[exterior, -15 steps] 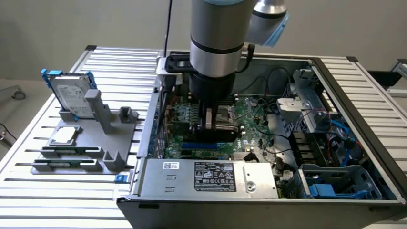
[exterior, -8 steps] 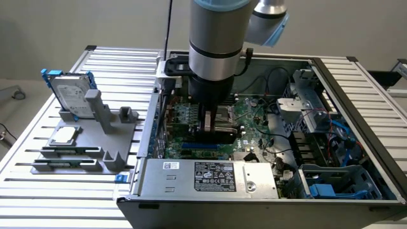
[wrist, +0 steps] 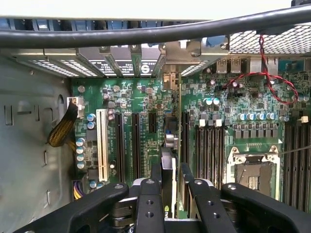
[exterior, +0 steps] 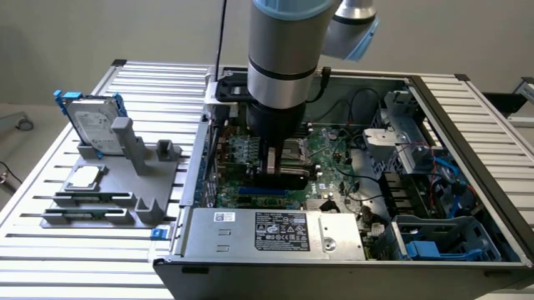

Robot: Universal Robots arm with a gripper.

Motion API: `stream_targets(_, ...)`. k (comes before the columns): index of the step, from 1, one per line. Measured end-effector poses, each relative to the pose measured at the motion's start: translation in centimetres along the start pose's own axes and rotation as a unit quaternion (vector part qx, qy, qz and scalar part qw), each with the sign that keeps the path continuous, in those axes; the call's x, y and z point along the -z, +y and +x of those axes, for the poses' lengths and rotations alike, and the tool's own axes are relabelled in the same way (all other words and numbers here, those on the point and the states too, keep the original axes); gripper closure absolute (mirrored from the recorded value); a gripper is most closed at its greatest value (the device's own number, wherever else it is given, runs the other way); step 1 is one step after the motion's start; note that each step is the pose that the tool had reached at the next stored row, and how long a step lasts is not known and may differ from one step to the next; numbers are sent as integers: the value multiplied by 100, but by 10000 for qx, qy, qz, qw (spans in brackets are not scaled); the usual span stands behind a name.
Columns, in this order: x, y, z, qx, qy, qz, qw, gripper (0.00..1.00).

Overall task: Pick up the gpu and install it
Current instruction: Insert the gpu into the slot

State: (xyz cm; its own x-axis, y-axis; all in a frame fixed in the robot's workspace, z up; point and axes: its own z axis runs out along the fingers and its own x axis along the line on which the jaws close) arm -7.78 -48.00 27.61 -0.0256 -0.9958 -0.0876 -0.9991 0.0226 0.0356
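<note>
The gpu stands on edge between my fingers, a thin dark card running down toward the motherboard's black expansion slots, with its silver bracket at the case's rear wall. My gripper is shut on the card's upper edge. In the exterior view the gripper is low inside the open computer case, and the gpu's black shroud sits just above the green board. Whether the card's edge is seated in a slot is hidden.
A grey fixture on the exterior view's left holds a silver hard drive in a blue frame and a square CPU chip. Inside the case are the power supply, the CPU socket, a white slot and red wires.
</note>
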Motion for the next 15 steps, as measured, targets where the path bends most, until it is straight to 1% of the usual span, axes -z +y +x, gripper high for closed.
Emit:
stream_targets(11,-36,-1,3,-10,1,-26,10000,74)
stream_targets(15,-45,-2,4,-10,0,-29,10000,74)
